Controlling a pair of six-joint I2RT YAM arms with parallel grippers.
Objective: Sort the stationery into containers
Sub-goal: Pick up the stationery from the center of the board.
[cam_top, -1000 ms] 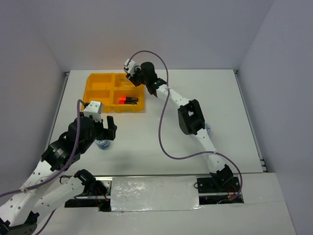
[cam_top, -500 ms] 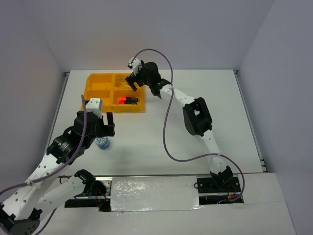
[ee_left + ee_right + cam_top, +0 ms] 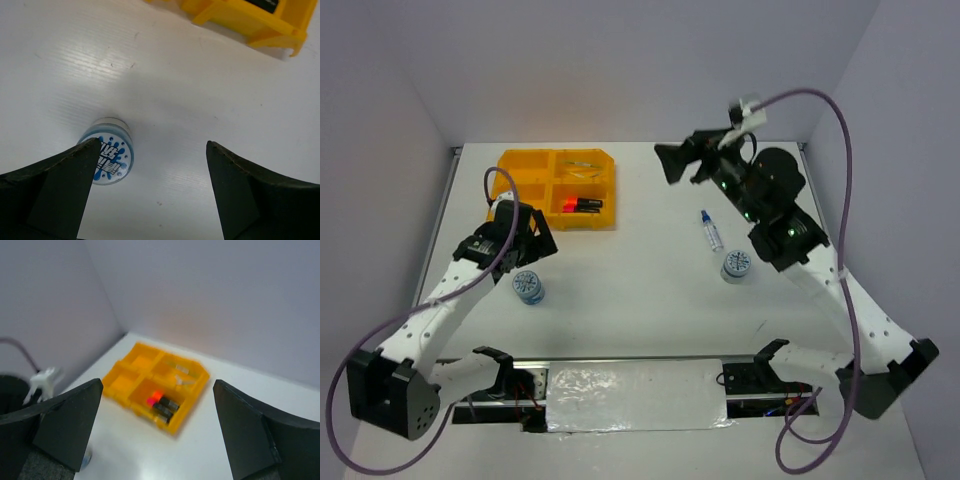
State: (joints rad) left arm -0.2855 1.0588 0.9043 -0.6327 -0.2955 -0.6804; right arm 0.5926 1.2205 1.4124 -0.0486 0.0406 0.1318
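Now the left fingers (image 3: 55, 190) gape wide and empty above 1 grey-blue roll (image 3: 107, 157) on the desk (image 3: 200, 75), near the orange tray (image 3: 520, 165). Right fingers (image 3: 65, 420), raised high, are equally open, holding nothing.

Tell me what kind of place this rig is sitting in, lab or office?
Probably a lab test cell, not an office: a white table boxed in by plain pale walls, a left arm and right arm bolted at its near edge, plus an orange-yellow tray and a blue-capped bottle as props.
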